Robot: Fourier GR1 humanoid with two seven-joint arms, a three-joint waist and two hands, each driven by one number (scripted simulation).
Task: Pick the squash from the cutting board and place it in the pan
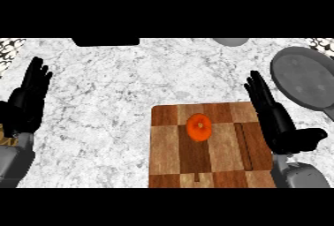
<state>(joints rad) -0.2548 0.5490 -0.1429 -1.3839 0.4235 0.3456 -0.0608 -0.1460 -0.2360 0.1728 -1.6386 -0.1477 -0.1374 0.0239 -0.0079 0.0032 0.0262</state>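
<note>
Your right hand [277,119] hangs over the checkered wooden cutting board's [171,152] right edge, fingers straight, holding nothing. Left hand [29,95] rests open at left. The round orange squash [198,127] lies mid-board. The grey round pan [305,77] sits on the white marble worktop [104,106]. No legible writing.
</note>
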